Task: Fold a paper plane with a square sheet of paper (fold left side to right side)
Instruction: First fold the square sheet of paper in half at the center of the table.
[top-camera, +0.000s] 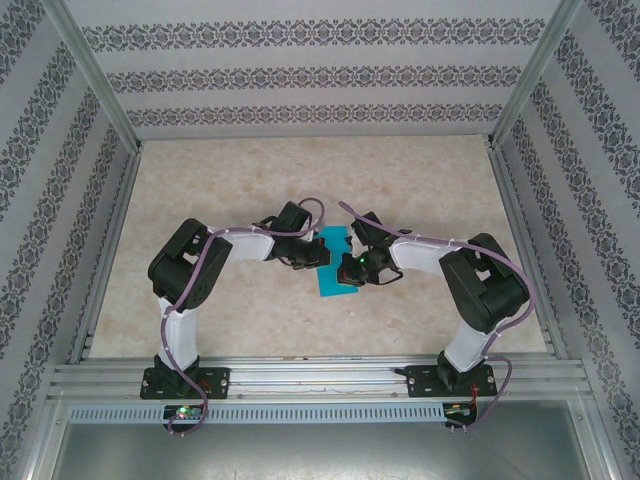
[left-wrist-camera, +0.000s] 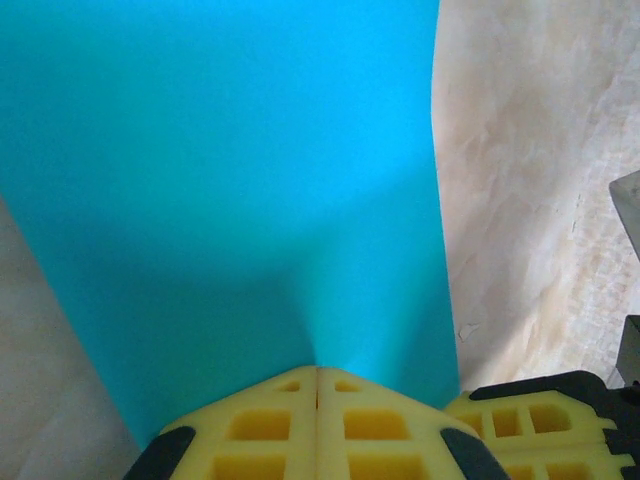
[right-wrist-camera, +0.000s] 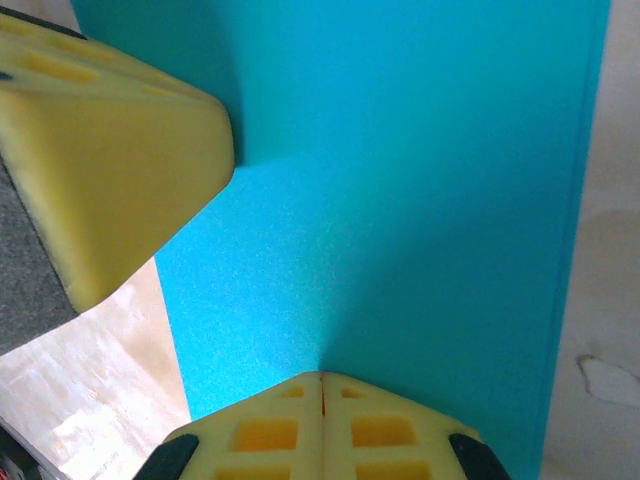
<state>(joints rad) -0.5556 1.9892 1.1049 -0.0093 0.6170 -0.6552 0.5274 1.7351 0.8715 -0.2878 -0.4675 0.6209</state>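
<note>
The square sheet of paper (top-camera: 328, 283) lies mid-table as a narrow turquoise strip, its left side folded over onto the right. My left gripper (top-camera: 312, 255) comes in from the left and my right gripper (top-camera: 350, 266) from the right, meeting over the strip. In the left wrist view the shut left gripper (left-wrist-camera: 318, 368) rests its yellow tips on the paper (left-wrist-camera: 230, 150), and the right gripper's fingers (left-wrist-camera: 530, 420) sit just beside it. In the right wrist view the shut right gripper (right-wrist-camera: 322, 375) touches the paper (right-wrist-camera: 400, 150), and the left gripper's fingers (right-wrist-camera: 110, 150) press on its upper left.
The beige marbled table (top-camera: 300, 170) is walled by patterned panels and metal frame posts. An aluminium rail (top-camera: 320, 378) carrying both arm bases runs along the near edge.
</note>
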